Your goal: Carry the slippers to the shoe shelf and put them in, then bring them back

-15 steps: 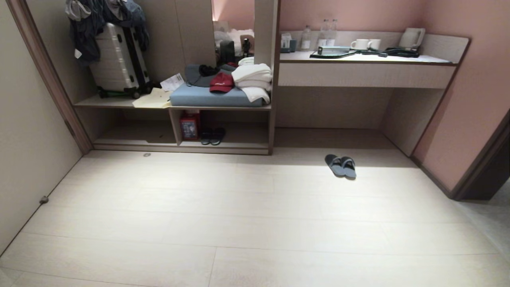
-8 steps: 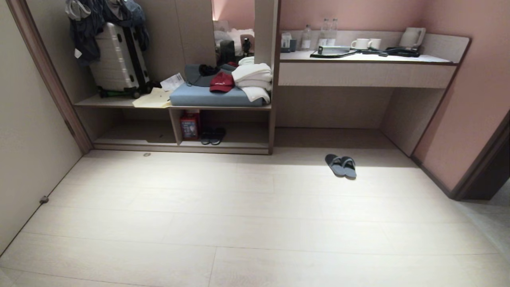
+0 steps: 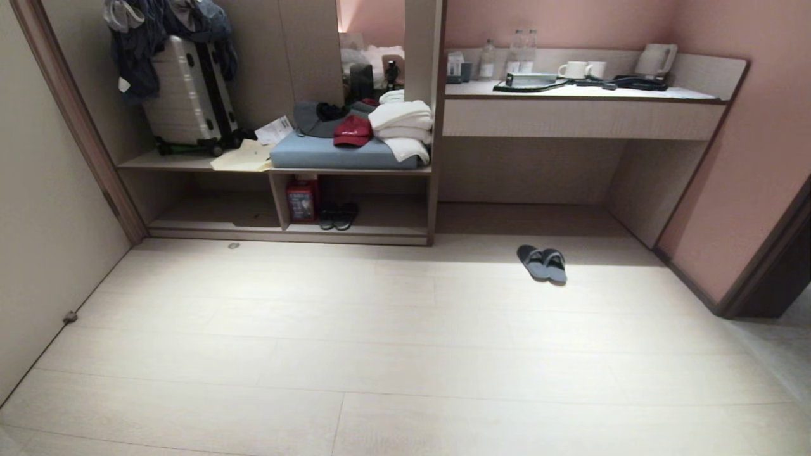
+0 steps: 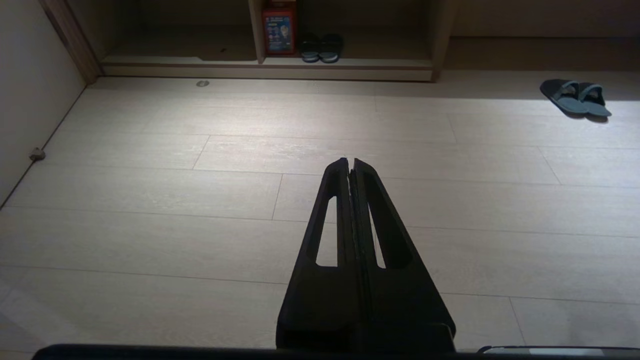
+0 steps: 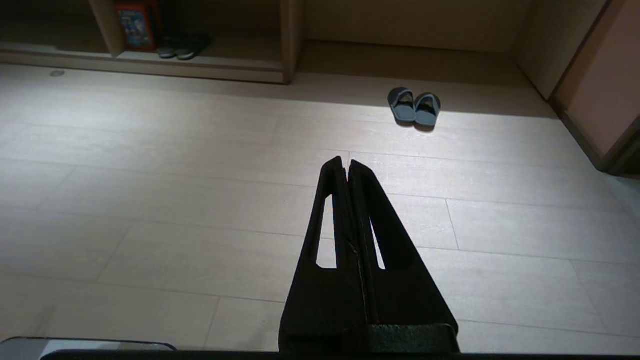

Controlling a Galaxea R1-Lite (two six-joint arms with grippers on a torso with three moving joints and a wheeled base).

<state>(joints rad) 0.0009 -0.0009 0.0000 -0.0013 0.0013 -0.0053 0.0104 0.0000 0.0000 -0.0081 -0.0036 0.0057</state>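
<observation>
I see both tools pressed fully together, holding nothing: the left tool [image 4: 349, 161] and the right tool [image 5: 346, 161] hang over bare floor. The 2 flat grey-blue fabric slippers [image 3: 542, 263] lie side by side on the floor, right of the light-brown wood-grain shoe shelf [image 3: 355, 235]. Only the head view shows the bench [image 3: 580, 117]; neither tool appears there.

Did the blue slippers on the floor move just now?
No. The slippers lie in the same spot on the floor, in front of the desk opening.
</observation>
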